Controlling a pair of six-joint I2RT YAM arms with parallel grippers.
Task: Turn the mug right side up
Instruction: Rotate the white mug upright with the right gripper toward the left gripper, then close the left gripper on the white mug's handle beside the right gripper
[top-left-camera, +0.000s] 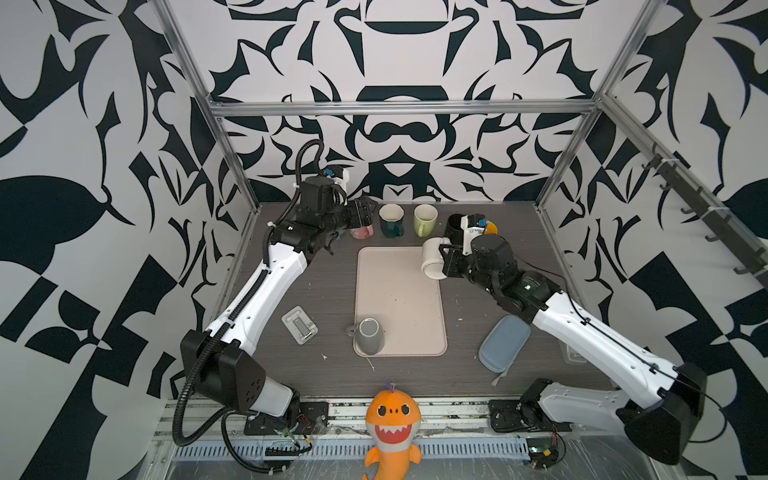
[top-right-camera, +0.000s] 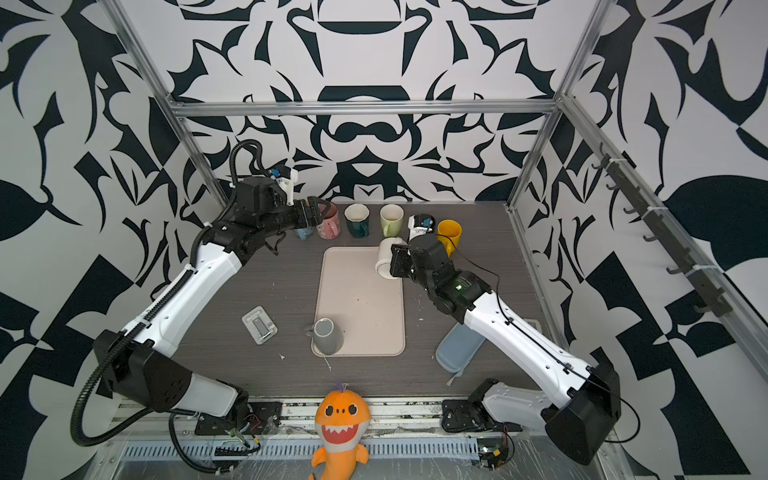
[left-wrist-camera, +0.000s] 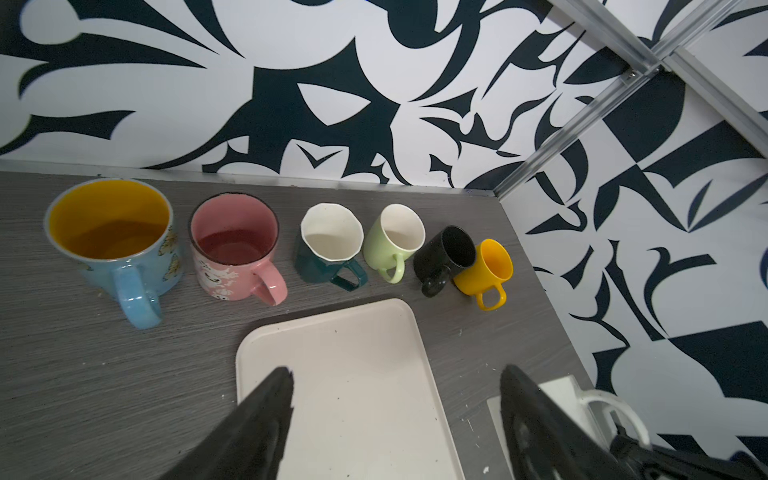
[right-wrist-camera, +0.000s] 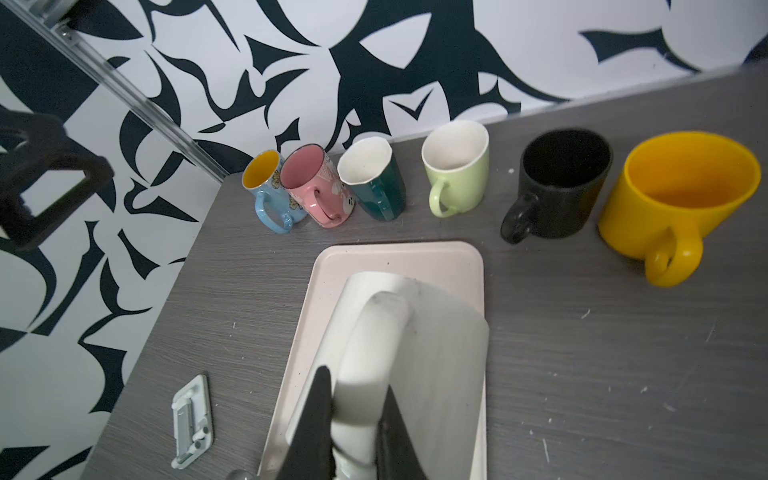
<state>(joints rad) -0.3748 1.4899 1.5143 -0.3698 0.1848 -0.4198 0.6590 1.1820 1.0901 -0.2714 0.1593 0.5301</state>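
Note:
My right gripper (top-left-camera: 448, 261) (top-right-camera: 397, 262) (right-wrist-camera: 357, 399) is shut on the handle (right-wrist-camera: 376, 340) of a white mug (top-left-camera: 432, 257) (top-right-camera: 387, 257). It holds the mug tilted in the air over the far right corner of the beige tray (top-left-camera: 399, 299) (right-wrist-camera: 415, 255). A grey mug (top-left-camera: 370, 336) (top-right-camera: 327, 336) stands bottom up on the tray's near left corner. My left gripper (top-left-camera: 365, 212) (top-right-camera: 318, 212) (left-wrist-camera: 397, 374) is open and empty, hovering by the pink mug (left-wrist-camera: 237, 249) at the back left.
Along the back wall stand a blue mug (left-wrist-camera: 112, 249), the pink one, a dark green mug (left-wrist-camera: 324, 253), a light green mug (left-wrist-camera: 390, 245), a black mug (left-wrist-camera: 444, 257) and a yellow mug (left-wrist-camera: 486, 270). A white holder (top-left-camera: 299, 325), a blue-grey case (top-left-camera: 505, 343) and an orange shark plush (top-left-camera: 392, 424) lie nearer the front.

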